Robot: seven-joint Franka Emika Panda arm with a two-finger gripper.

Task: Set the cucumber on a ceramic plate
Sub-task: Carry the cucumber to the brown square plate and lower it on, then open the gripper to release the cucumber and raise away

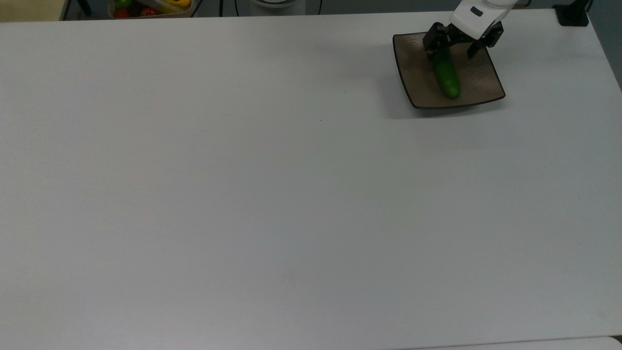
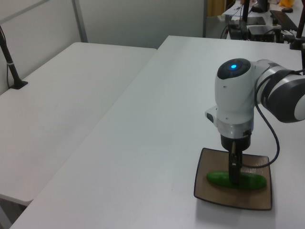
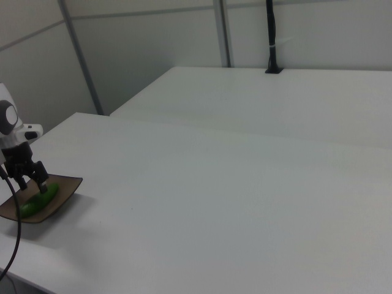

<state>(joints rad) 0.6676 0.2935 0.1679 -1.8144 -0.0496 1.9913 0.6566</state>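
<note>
The dark green cucumber (image 1: 446, 78) lies flat on the square brown ceramic plate (image 1: 478, 80), near the top view's upper right corner. My gripper (image 1: 453, 50) stands open over the cucumber's far end, one finger on either side and neither pressing it. In the left view the gripper (image 2: 234, 174) hangs straight down from the white arm, in front of the cucumber (image 2: 250, 182) on the plate (image 2: 257, 198). At the right view's lower left the gripper (image 3: 32, 182) stands spread above the cucumber (image 3: 38, 202) and plate (image 3: 66, 185).
A container of colourful produce (image 1: 150, 7) sits beyond the table's far edge at the top view's upper left. A black post base (image 1: 572, 14) stands at the table's far right corner. A second white table (image 2: 57, 95) lies alongside in the left view.
</note>
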